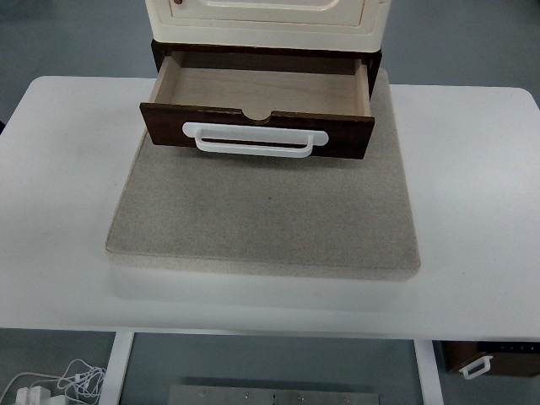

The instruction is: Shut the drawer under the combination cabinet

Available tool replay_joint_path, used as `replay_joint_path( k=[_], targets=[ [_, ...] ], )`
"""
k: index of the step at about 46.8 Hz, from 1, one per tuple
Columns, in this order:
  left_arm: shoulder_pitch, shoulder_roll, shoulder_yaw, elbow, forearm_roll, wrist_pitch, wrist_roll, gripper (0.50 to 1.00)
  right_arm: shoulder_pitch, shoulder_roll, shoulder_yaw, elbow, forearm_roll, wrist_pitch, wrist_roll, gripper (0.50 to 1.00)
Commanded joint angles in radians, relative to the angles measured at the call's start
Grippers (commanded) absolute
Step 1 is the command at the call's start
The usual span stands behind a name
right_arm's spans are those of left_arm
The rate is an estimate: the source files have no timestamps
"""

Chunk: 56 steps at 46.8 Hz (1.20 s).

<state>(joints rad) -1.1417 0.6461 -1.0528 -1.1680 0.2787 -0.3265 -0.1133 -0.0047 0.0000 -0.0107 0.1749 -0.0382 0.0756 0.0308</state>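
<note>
Closing the drawer (257, 114) starts from nothing here: neither of your hands shows over the table (59, 169), so you cannot tell from this view how open they are or whether they hold anything. Bring one hand in over the near edge of the grey mat (261, 215) and meet the drawer front square, near its middle, so the box runs straight back instead of skewing on one side. Push with flat fingers on the dark front panel, or on the white handle (256, 140) if that gives you a steadier contact, and keep the push level and unhurried; the cabinet (266, 21) seems to stand loose on the mat, so a hard shove may slide the whole unit toward the far edge of the table. The drawer itself sits at the far edge of the mat, pulled well out from the dark base under the cream upper cabinet. Its front is dark brown wood with a small half-round notch in the top edge, and the long white bar handle runs across most of its width. Inside, the pale wooden floor looks bare, though the back part lies under the cabinet's overhang and you cannot see all of it.
</note>
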Motion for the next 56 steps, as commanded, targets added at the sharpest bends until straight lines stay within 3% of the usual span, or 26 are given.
replay_joint_path(
  k=[1,9,22,39,47,56],
  targets=[
    [0.005,0.001,0.002,-0.074,0.063,0.000,0.007,1.000,0.000,0.000,0.000,0.000,0.000,0.000,0.000,0.952],
    [0.010,0.003,0.060,-0.212,0.128,-0.003,0.040,0.994,0.000,0.000,0.000,0.000,0.000,0.000,0.000,0.952],
    [-0.001,-0.002,0.195,-0.389,0.132,-0.002,0.204,0.992,0.000,0.000,0.000,0.000,0.000,0.000,0.000,0.952],
    [-0.052,-0.008,0.477,-0.521,0.132,-0.019,0.346,0.992,0.000,0.000,0.000,0.000,0.000,0.000,0.000,0.952],
    [-0.075,-0.014,0.642,-0.529,0.134,-0.022,0.392,1.000,0.000,0.000,0.000,0.000,0.000,0.000,0.000,0.952],
    [-0.079,-0.028,0.749,-0.535,0.135,-0.048,0.483,1.000,0.000,0.000,0.000,0.000,0.000,0.000,0.000,0.952]
  ],
)
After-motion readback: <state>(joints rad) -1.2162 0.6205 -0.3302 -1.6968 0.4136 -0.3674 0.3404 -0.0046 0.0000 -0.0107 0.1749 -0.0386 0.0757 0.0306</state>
